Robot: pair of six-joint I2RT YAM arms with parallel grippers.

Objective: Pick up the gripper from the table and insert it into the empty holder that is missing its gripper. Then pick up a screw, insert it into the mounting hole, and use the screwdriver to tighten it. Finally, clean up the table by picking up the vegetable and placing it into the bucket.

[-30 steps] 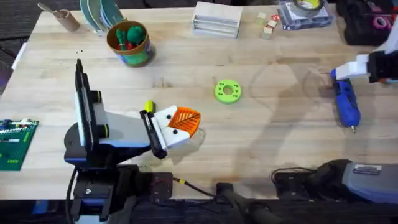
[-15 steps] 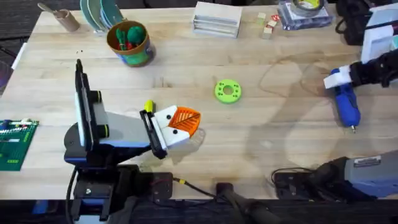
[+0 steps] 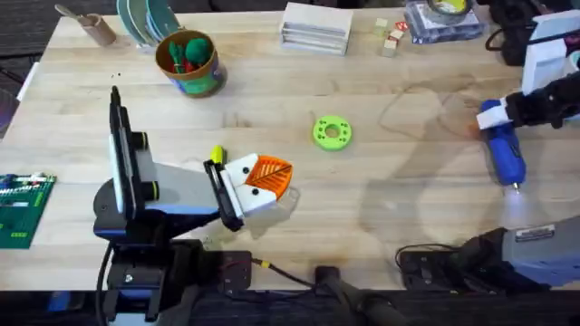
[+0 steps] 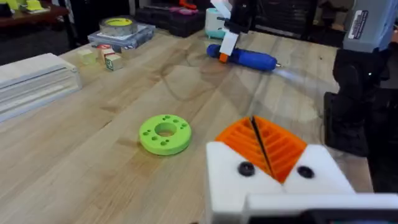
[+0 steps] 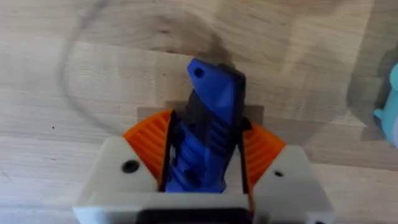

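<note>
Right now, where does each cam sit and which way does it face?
Overhead: above the arm bases, looking down and forward at the table; both arms show.
Left wrist: on the left gripper, facing the green disc and screwdriver.
Right wrist: on the right gripper, looking down at the clamped screwdriver.
All share the screwdriver.

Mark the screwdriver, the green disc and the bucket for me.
screwdriver (image 3: pixel 505 154): overhead view, on the middle of its blue body.
green disc (image 3: pixel 332 132): overhead view, on the ring beside its centre hole.
bucket (image 3: pixel 201 83): overhead view, on its printed side wall.
</note>
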